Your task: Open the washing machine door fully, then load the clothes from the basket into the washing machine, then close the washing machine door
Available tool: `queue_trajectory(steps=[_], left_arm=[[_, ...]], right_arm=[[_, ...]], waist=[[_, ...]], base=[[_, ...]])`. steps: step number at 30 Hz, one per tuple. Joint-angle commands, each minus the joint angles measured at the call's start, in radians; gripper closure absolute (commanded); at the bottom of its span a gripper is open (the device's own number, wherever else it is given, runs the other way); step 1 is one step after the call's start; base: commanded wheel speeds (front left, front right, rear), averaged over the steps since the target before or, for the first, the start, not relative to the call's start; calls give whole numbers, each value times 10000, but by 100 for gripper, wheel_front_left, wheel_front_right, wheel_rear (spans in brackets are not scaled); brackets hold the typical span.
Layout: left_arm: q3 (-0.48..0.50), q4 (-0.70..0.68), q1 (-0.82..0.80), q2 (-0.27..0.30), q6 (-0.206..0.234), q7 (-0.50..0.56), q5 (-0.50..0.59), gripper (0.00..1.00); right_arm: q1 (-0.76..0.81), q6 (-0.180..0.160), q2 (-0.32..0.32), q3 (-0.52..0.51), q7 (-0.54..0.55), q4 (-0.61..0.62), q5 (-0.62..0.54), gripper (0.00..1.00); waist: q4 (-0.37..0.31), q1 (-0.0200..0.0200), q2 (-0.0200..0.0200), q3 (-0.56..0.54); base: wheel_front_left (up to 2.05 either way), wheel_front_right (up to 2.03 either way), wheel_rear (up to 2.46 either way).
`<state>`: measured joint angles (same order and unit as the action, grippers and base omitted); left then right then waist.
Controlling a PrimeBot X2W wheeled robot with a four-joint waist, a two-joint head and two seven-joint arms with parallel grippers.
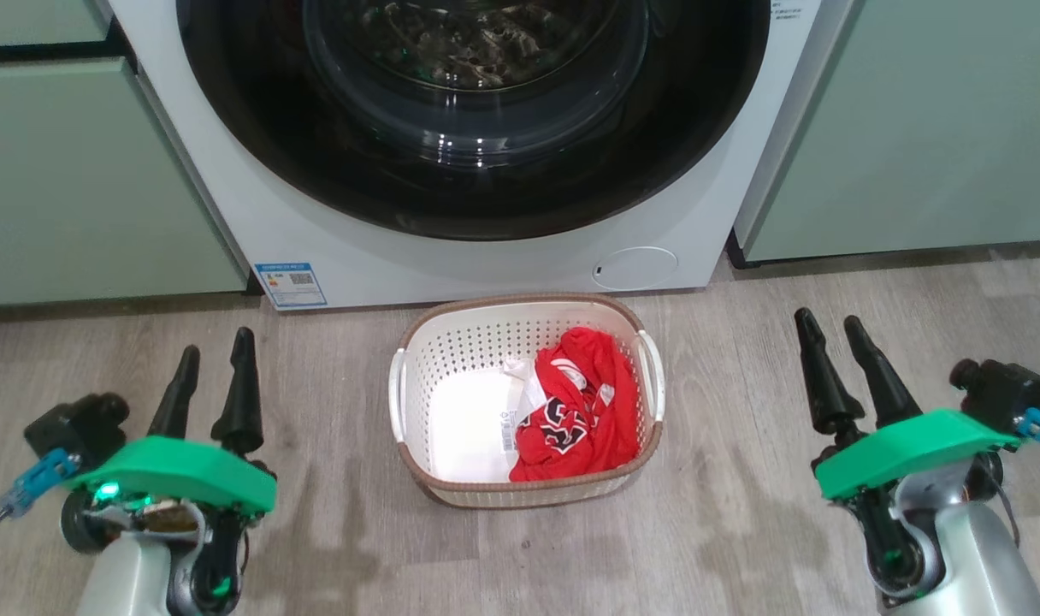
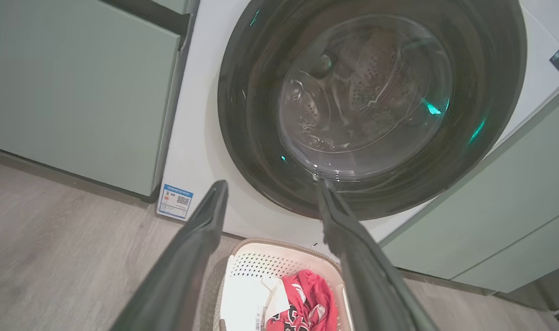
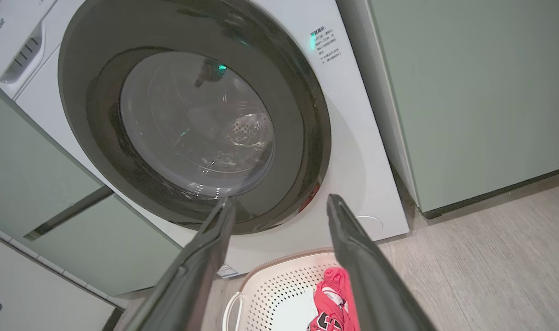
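We see the washing machine (image 1: 486,261) across the top of the frame, its door (image 1: 477,103) shut, the basket (image 1: 477,342) at centre on the floor (image 1: 742,513) with the clothes (image 1: 584,411) in its right half, and left gripper (image 1: 217,342) and right gripper (image 1: 828,319) in the lower corners, jaws apart.

Pale green cabinets (image 1: 75,171), grey wood floor (image 1: 725,530)

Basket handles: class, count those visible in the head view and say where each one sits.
2. The left handle runs along one side of the basket; the right handle runs along the opposite side, next to the red clothes. None appears hidden.
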<state>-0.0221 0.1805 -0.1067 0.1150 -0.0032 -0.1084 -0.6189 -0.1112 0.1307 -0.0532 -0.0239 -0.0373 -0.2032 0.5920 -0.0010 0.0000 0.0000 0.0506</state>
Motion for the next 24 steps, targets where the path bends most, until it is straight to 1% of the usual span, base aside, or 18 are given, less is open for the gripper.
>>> queue_trajectory(steps=[1, 11, 24], left_arm=[[170, -422, -503, 297, 116, -187, 435, 0], [25, -676, -466, 450, 501, -480, 1716, 0], [-110, -867, -393, 554, 801, -831, 2995, 0]], right_arm=[[-342, 1, 10, 215, -155, 360, -415, 0], [-412, 1, 36, 303, -336, 363, -1772, 0], [-602, 1, 40, 595, -564, 438, -3155, 0]], waist=[[-28, 0, 0, 44], [-71, 0, 0, 176], [-58, 0, 0, 270]], base=[[0, 0, 0], [0, 0, 0], [0, 0, 0]])
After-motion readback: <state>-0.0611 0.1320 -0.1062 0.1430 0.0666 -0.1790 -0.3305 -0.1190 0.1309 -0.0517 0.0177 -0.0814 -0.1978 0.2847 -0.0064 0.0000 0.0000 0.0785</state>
